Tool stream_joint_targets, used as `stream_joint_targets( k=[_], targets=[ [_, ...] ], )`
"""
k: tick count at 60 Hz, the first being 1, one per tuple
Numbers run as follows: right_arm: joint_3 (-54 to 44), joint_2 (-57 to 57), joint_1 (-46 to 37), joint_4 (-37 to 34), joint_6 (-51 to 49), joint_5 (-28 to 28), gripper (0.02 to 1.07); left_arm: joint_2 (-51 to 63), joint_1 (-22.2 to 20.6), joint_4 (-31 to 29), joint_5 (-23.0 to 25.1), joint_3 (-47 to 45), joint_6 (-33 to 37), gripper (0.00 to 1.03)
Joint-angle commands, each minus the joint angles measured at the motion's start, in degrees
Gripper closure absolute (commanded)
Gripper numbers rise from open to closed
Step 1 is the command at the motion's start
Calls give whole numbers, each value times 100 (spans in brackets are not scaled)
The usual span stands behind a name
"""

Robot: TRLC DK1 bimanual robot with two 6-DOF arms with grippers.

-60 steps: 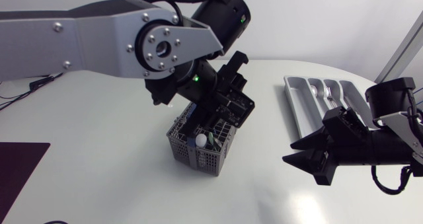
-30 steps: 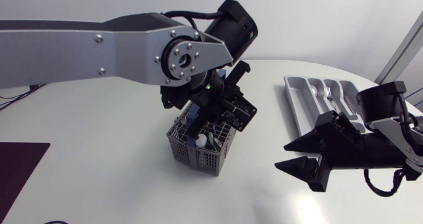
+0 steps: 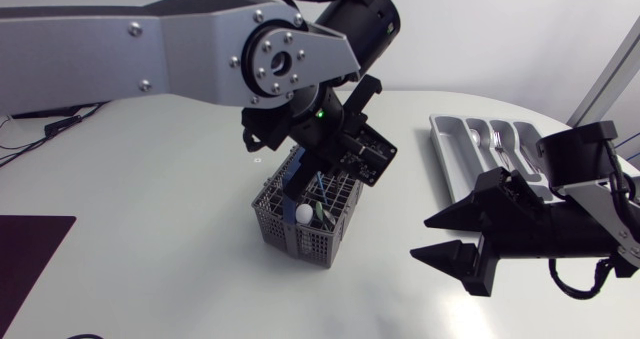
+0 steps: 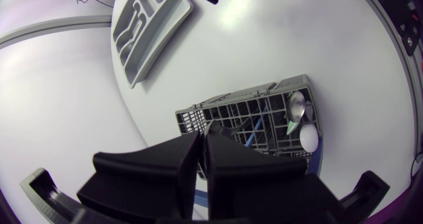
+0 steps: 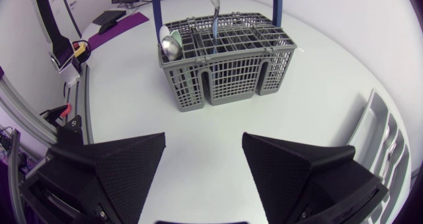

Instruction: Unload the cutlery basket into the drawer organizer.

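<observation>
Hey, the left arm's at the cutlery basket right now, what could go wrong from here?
1. The left gripper seems clamped on a blue-handled utensil that reaches down into the grid cells of the basket; lifting could snag it and tip the basket.
2. The right gripper hangs open between basket and drawer organizer, in the likely carry path: collision risk.

Gripper (image 5: 203,145) with fingers spread wide, grey basket (image 5: 228,72) ahead on white table (image 5: 310,118), spoons (image 5: 170,45) in its corner compartment, organizer (image 5: 386,145) beside the gripper.
</observation>
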Motion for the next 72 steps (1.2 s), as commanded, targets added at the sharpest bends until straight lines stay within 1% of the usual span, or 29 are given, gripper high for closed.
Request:
stream_joint_targets(
  k=[1, 5, 7, 9, 14, 20, 30, 35, 43, 50, 61, 66, 72],
  targets=[
    [-37, -79, 136, -31, 193, 30, 23, -201, -87, -89, -46, 147, -144, 100],
    [-28, -158, 303, -5, 298, 109, 22, -254, -105, -89, -160, 147, -215, 100],
    [-28, -184, 408, 31, 351, 215, 20, -280, -105, -98, -178, 138, -241, 100],
    [-28, -202, 522, 92, 404, 338, 20, -307, -105, -98, -187, 138, -267, 100],
    [-46, -219, 918, 338, 641, 716, 20, -377, -105, -98, -292, 138, -373, 100],
    [-72, -219, 1498, 628, 931, 1296, 18, -456, -105, -89, -371, 103, -478, 100],
    [-28, -193, 2025, 892, 1186, 1841, 18, -544, -105, -80, -591, 156, -645, 100],
    [7, -193, 2113, 910, 1204, 1938, 18, -597, -105, -80, -661, 138, -725, 100],
    [7, -219, 2306, 1050, 1230, 2377, 18, -658, -140, -71, -793, 182, -927, 100],
    [-11, -298, 2465, 1077, 1274, 2597, 18, -737, -175, -62, -855, 218, -971, 100],
    [-72, -527, 2728, 1217, 1344, 3001, 16, -852, -307, -62, -1145, 279, -1076, 100],
    [-98, -694, 2834, 1261, 1353, 3221, 16, -895, -386, -133, -1241, 429, -1234, 100],
    [-125, -984, 2939, 1287, 1344, 3414, 16, -913, -474, -432, -1285, 727, -1577, 100]
  ],
)
